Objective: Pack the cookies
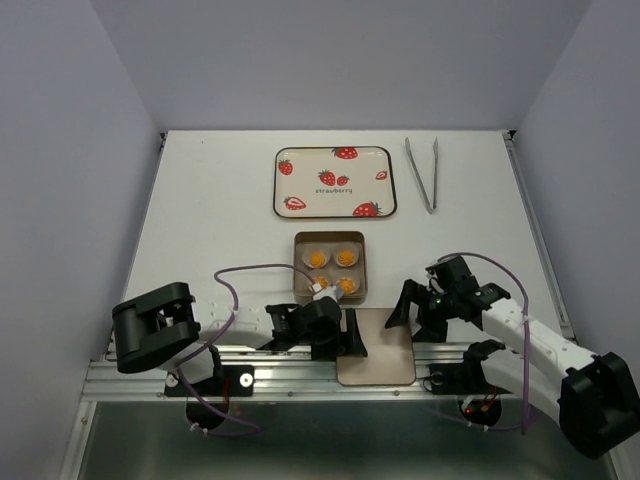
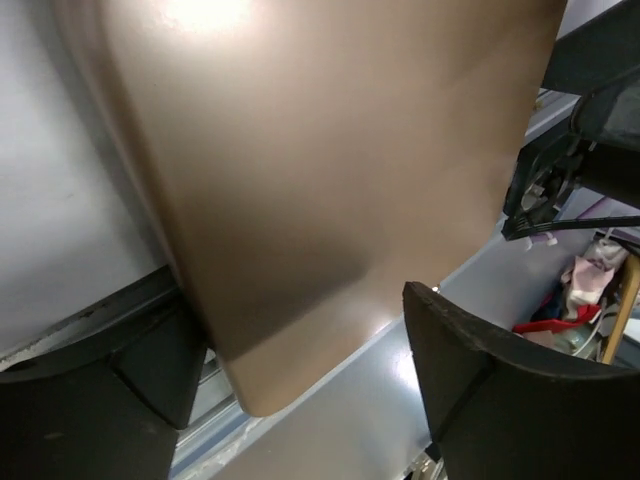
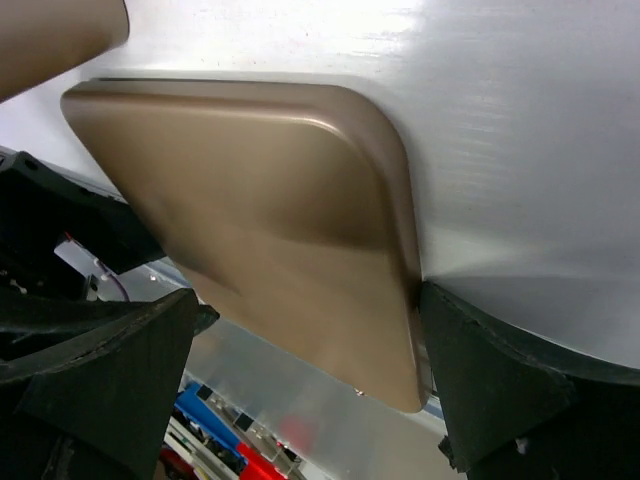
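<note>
White table (image 1: 220, 200), walled on three sides. Toward the far edge, a rectangular tray (image 1: 315, 160) is noted, cream, dark-rimmed, printed with red strawberries and one word. Just to its right, apart from it, metal tongs (image 1: 421, 174) are laid flat, arms spreading toward the far wall. A square metal tin (image 1: 361, 268) is set mid-table. A bronze lid (image 1: 378, 350) (image 2: 330, 180) (image 3: 270, 230) is laid flat, overhanging the near edge.
</note>
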Robot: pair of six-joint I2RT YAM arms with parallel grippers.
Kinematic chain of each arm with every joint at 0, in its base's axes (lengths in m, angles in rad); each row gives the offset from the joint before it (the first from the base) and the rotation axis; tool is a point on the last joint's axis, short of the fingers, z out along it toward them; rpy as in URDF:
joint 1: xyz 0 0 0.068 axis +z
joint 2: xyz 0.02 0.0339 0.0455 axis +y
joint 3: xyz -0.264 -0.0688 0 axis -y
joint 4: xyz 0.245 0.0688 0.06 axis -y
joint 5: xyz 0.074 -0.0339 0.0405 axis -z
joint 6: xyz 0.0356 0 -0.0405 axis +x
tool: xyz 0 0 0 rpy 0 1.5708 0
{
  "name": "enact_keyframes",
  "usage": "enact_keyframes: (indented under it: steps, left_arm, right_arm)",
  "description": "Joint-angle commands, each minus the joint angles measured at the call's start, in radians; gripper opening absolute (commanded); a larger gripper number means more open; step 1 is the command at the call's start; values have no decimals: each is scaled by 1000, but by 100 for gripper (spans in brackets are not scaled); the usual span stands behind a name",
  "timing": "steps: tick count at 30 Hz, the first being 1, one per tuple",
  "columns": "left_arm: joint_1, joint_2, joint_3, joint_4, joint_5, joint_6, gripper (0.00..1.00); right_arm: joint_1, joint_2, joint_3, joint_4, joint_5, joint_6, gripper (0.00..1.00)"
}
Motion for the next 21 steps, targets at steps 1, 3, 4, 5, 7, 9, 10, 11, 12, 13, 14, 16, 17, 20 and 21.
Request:
enact_keyframes:
  steps: [1,3,4,5,7,9,10,11,12,13,14,16,17,20,21]
  left_arm:
    - [-17,56,17,84,63,1,84]
    - [-17,70,19,91,66,3,79]
    - [-18,70,20,90,66,5,79]
    - [-18,68,20,90,65,6,78]
    - [-18,56,30,90,57,18,76]
    - [-18,53,42,84,53,38,73]
    - [-18,54,57,78,53,61,70]
    - [-18,55,63,73,53,69,69]
    - [-18,53,71,52,53,75,66]
    - [-18,41,85,35,41,89,63]
    - [-18,30,89,15,34,95,59]
    - [-18,3,99,0,2,110,52]
    - [-18,-28,103,-16,-9,127,50]
    - [-18,-76,112,-45,-49,146,49]
    - [-18,-83,117,-75,-58,150,49]
  right_arm:
    - [12,6,-61,-177,-4,-39,98]
    - [12,-15,-60,-221,-14,-59,95]
    - [12,-18,-61,-241,-27,-65,95]
    - [12,-20,-68,-238,-45,-70,95]
    - [12,-27,-97,-168,-130,-70,94]
    - [12,-40,-107,-99,-178,-41,93]
    - [12,-52,-94,-52,-201,-36,93]
    - [12,-56,-75,-45,-200,-33,93]
    - [12,-61,-52,-47,-194,-52,93]
    - [12,-66,-28,-51,-185,-64,93]
    - [12,-79,13,-65,-179,-79,93]
    - [12,-93,35,-57,-189,-82,93]
    - [12,-112,37,-21,-201,-73,92]
    - [12,-136,35,42,-235,-49,91]
    - [12,-150,43,49,-241,-38,91]
